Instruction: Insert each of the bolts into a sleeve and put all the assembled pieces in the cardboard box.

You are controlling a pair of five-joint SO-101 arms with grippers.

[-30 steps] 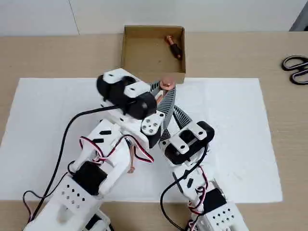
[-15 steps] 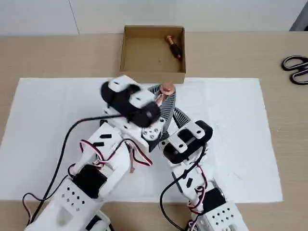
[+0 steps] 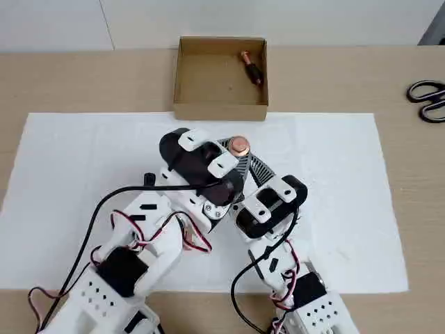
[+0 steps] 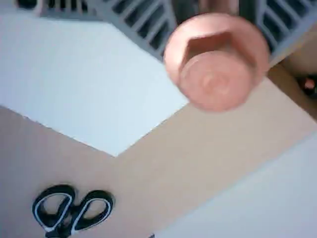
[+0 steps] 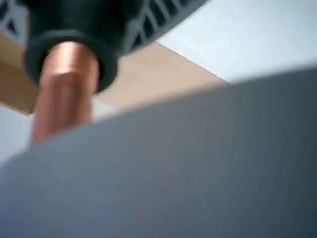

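Observation:
A copper bolt [image 3: 238,145] is held above the white sheet, a short way in front of the cardboard box [image 3: 221,110]. In the left wrist view its hex head [image 4: 215,59] faces the camera between grey ribbed fingers [image 4: 133,20]; my left gripper [image 3: 231,157] is shut on it. My right gripper [image 3: 248,160] meets it from the other side, shut on a black sleeve [image 5: 74,34], and the bolt's shank [image 5: 62,94] sticks out of that sleeve. A grey finger [image 5: 198,168] hides much of that view. One assembled bolt and sleeve [image 3: 252,67] lies in the box's far right corner.
The white paper sheet [image 3: 334,181] covers the middle of the wooden table. Black scissors [image 3: 427,99] lie at the far right edge, also seen as scissors [image 4: 72,210] from the left wrist. Both arm bodies crowd the near centre.
The left arm has drawn back from the box and turned its wrist, and the bolt head has come with it toward the near side. The right arm has barely moved.

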